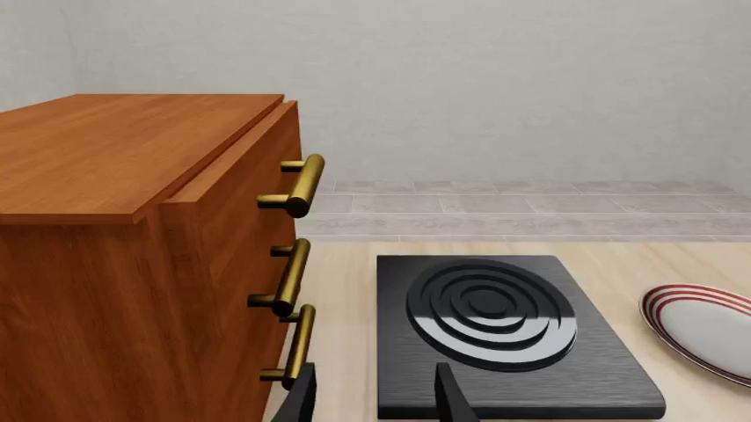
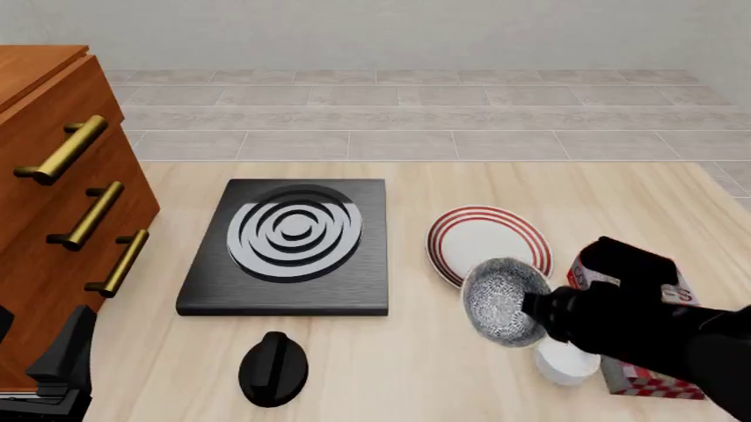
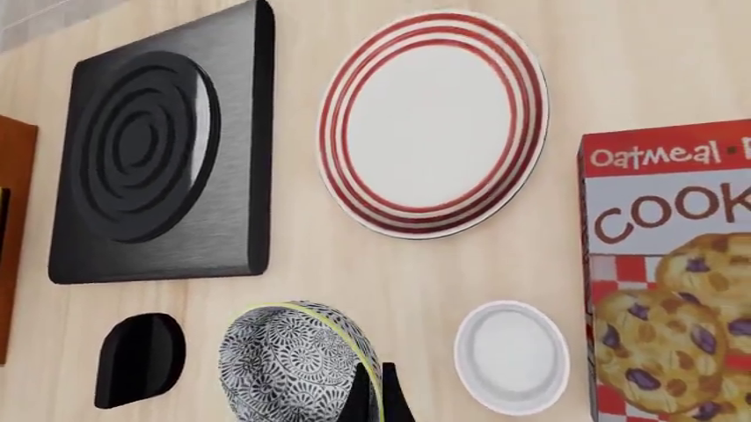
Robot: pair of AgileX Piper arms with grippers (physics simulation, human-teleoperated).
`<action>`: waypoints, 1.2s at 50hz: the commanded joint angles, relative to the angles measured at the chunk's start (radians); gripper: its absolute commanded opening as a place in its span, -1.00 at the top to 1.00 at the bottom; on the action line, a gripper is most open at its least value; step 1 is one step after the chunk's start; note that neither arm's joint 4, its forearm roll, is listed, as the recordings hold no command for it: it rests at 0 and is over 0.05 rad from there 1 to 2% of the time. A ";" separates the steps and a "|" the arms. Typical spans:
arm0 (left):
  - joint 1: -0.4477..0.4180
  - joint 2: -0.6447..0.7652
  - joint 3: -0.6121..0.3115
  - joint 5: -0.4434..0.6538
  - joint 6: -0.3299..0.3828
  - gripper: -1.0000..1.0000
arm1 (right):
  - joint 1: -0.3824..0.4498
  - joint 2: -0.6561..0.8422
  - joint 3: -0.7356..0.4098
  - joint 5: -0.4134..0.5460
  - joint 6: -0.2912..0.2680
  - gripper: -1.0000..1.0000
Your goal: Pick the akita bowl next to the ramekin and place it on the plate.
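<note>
Grey speckled akita bowl (image 2: 506,301) is pinched at its rim by the right claw (image 3: 378,391), fingers closed tight on the rim edge. Bowl is tilted on edge, lifted off the table (image 2: 470,189), sitting in the front view over the near edge of the plate (image 2: 487,243). Nothing visible inside the bowl.

Plate lies flat on the table, bare white centre with red rings, nothing resting on it. Ramekin (image 2: 565,360) sits upright on the table just beside the bowl, between it and the cookie box (image 3: 673,272); it looks empty in the right wrist view.

Left claw (image 1: 375,396) hangs apart from all this, near the wooden drawer cabinet (image 1: 129,255) and the black stove (image 2: 290,246), fingers spread, holding nothing. Black rounded object (image 2: 273,367) lies in front of the stove.
</note>
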 commanded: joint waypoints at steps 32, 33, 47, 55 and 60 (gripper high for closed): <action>0.000 0.000 0.000 0.000 0.000 -1.00 | -0.126 0.222 -0.118 -0.131 -0.093 1.00; 0.000 0.000 0.000 0.000 0.000 -1.00 | -0.128 0.225 -0.119 -0.133 -0.093 1.00; 0.000 0.000 0.000 0.000 0.000 -1.00 | -0.157 0.283 -0.154 -0.155 -0.113 1.00; 0.000 0.000 0.000 0.000 0.000 -1.00 | -0.170 0.324 -0.178 -0.175 -0.122 1.00; 0.000 0.000 0.000 0.000 0.000 -1.00 | -0.173 0.353 -0.184 -0.192 -0.128 1.00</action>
